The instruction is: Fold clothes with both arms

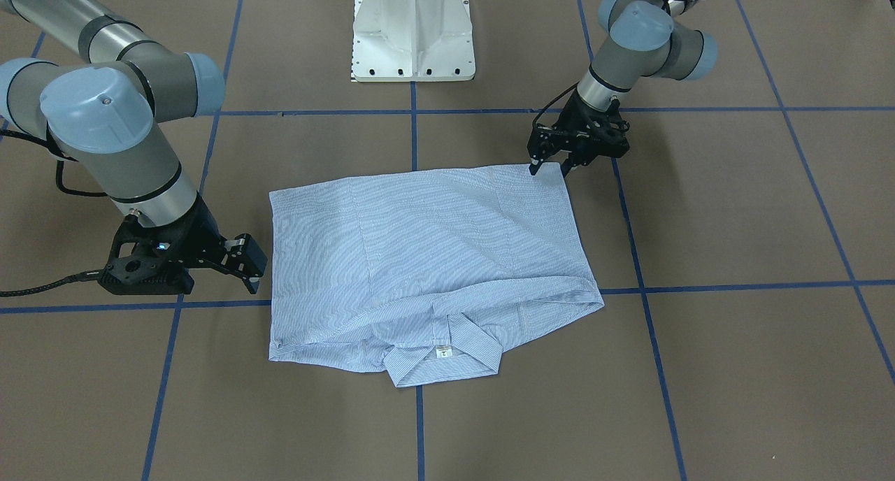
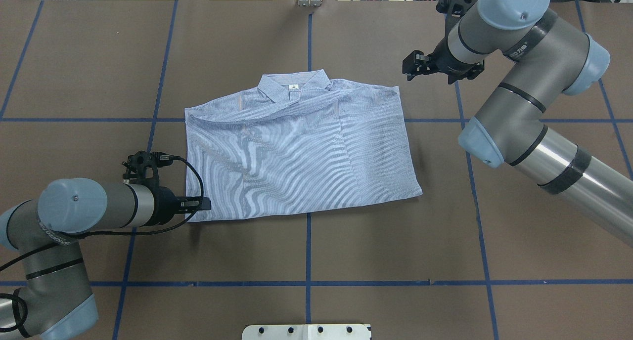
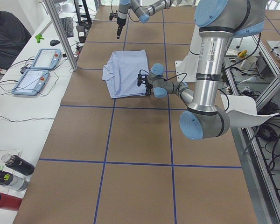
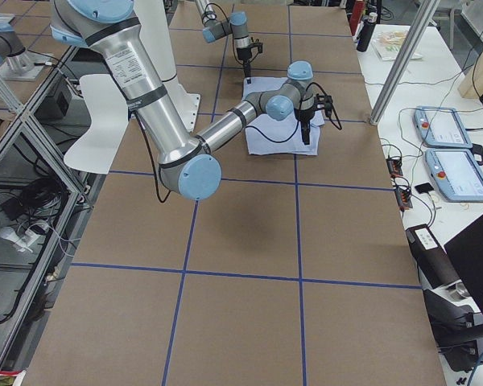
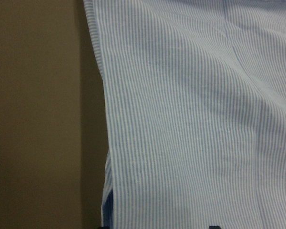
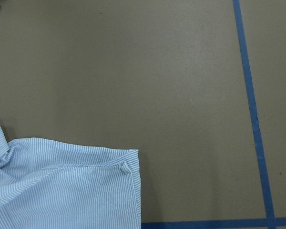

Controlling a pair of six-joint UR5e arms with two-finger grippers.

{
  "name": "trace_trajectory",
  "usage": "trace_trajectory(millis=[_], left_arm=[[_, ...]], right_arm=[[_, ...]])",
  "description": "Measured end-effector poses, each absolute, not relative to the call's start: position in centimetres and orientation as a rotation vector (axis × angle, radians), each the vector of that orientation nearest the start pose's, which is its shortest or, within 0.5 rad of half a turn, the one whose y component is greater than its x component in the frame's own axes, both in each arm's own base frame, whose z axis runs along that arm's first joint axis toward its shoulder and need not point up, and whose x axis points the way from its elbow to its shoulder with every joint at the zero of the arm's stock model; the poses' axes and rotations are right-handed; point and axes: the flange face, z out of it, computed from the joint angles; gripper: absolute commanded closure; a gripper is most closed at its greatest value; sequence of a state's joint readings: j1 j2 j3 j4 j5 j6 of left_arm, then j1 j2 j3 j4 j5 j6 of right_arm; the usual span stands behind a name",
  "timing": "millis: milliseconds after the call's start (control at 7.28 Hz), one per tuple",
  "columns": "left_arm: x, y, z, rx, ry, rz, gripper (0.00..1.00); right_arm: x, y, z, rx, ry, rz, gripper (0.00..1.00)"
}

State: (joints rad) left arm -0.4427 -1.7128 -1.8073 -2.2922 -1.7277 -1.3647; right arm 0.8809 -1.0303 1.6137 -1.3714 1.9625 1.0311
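The light blue striped shirt point(image 2: 296, 152) lies folded into a rough rectangle in the middle of the table, collar point(image 2: 292, 85) and label on the far side from the robot. It also shows in the front-facing view point(image 1: 419, 257). My left gripper point(image 1: 550, 168) is open and low at the shirt's near left corner, its fingertips on either side of that corner's edge. The left wrist view is mostly filled by the striped cloth point(image 5: 190, 119). My right gripper point(image 2: 411, 65) is open and empty, raised just beyond the shirt's far right corner point(image 6: 128, 167).
The white pedestal base point(image 1: 414, 33) stands at the robot's edge of the table. Blue tape lines point(image 2: 308, 251) cross the brown tabletop. In the left side view, two teach pendants point(image 3: 39, 58), several bottles point(image 3: 14, 168) and a seated person point(image 3: 9, 37) are along the left edge.
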Motion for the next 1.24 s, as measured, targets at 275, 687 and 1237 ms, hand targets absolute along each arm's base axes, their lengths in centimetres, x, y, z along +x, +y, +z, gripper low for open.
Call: trace_trajectory(millis=[275,687,1237], left_arm=[[45.37,-34.48,39.47,0.213,1.080,-0.126,1.00],[45.11,-34.39,39.59,0.207,1.072,-0.125,1.00],[44.59,-34.20,40.39,0.204,1.058,-0.119,1.00]], right_arm=[[-36.09,-58.57,30.60,0.222,-0.828,0.167,0.00],[-36.13,-58.44,30.61,0.222,-0.828,0.167,0.00],[-36.28,-58.31,30.98,0.218,-0.824,0.166,0.00]])
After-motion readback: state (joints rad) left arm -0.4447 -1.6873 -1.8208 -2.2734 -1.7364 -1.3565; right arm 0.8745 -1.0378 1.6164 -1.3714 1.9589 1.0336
